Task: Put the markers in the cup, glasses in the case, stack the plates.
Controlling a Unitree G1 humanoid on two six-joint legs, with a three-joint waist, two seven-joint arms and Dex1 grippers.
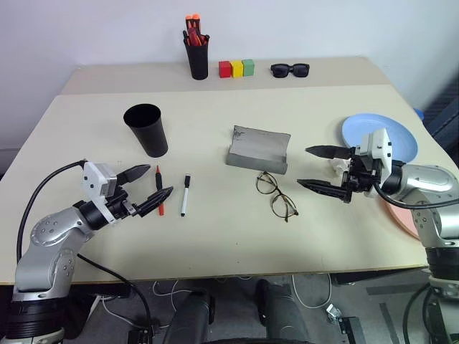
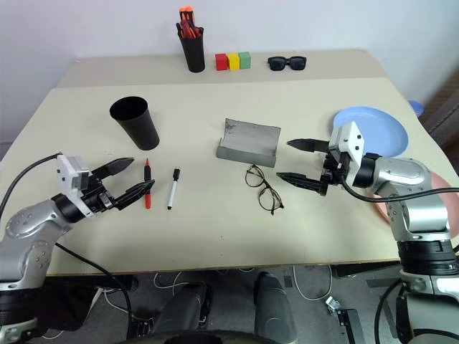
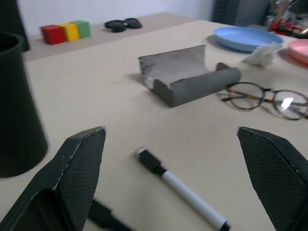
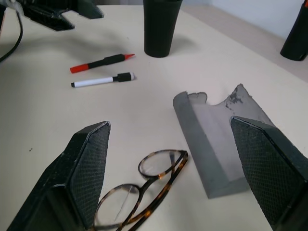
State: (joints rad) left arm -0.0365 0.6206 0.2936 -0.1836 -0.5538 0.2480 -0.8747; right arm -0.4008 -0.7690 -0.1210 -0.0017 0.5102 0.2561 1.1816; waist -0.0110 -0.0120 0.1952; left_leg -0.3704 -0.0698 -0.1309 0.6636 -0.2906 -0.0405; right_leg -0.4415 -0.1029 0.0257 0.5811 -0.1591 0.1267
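Both pincers hover over the worktop [image 1: 215, 236] with fingers apart, holding nothing. Just ahead of the left pincer [image 1: 143, 188] lie the slim red marker [image 1: 159, 192] and white marker [image 1: 184, 193], parallel, the white one's cap away from the robot. Beyond them stands the tapered black cup [image 1: 147, 130]. Beside the right pincer [image 1: 324, 168] lie the thin-framed glasses [image 1: 276, 193] and open grey felt case [image 1: 258, 149].

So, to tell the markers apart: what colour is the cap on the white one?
Black; right wrist view shows it best.
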